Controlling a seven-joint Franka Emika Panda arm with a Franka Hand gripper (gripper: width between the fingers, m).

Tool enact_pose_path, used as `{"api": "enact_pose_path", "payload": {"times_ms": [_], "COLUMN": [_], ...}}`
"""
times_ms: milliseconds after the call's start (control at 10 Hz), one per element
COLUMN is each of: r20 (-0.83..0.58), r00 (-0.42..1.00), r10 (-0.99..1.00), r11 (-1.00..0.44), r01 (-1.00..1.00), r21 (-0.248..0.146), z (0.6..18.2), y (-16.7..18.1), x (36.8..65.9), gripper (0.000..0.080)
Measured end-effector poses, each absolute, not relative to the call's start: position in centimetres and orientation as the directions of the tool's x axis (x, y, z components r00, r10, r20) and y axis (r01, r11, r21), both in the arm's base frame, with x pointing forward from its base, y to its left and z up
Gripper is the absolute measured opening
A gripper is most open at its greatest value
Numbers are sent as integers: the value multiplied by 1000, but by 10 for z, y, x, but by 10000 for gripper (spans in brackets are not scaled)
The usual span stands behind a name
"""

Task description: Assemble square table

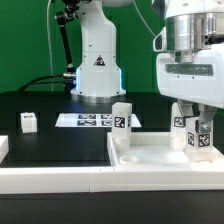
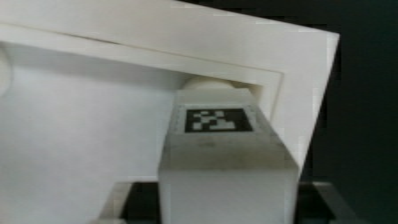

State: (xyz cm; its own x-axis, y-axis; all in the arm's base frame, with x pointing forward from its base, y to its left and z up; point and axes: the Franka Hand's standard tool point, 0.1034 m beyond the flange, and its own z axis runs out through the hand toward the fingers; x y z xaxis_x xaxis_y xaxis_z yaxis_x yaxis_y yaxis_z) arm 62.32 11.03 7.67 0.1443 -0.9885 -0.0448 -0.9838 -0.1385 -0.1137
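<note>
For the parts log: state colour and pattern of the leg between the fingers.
White leg, black-and-white square tag; wrist view.

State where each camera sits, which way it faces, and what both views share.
Exterior view: off the arm, near table height, facing the arm's base across the slab; base and jaws show.
Wrist view: on the wrist, looking along the jaws at the gripped leg; the arm hardly shows.
Shared: that tagged leg and the slab.

Tabletop (image 1: pixel 150 152) beyond exterior view's right edge; top of leg (image 1: pixel 200 142) unseen within claw (image 1: pixel 196 120).
</note>
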Motion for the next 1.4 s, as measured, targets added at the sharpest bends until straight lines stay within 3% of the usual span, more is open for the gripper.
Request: {"api": "enact_pose_path", "payload": {"times_ms": [400,700,900,1100,1400], "r20": [-99,-107,-104,-100,-80], "r00": [-167,-259,-224,-163,111], "r10": [-981,-960,-969,-982,-991], "r11": [174,267,232,170,-104], "r01": [-982,-961,-970,-983,-991], "r21": [-74,-68,-71,-63,-90], "z": [77,76,76,77,77], "y": [109,109,109,110,115], "x": [621,622,622,621,622], "gripper": [290,290,290,604,647]}}
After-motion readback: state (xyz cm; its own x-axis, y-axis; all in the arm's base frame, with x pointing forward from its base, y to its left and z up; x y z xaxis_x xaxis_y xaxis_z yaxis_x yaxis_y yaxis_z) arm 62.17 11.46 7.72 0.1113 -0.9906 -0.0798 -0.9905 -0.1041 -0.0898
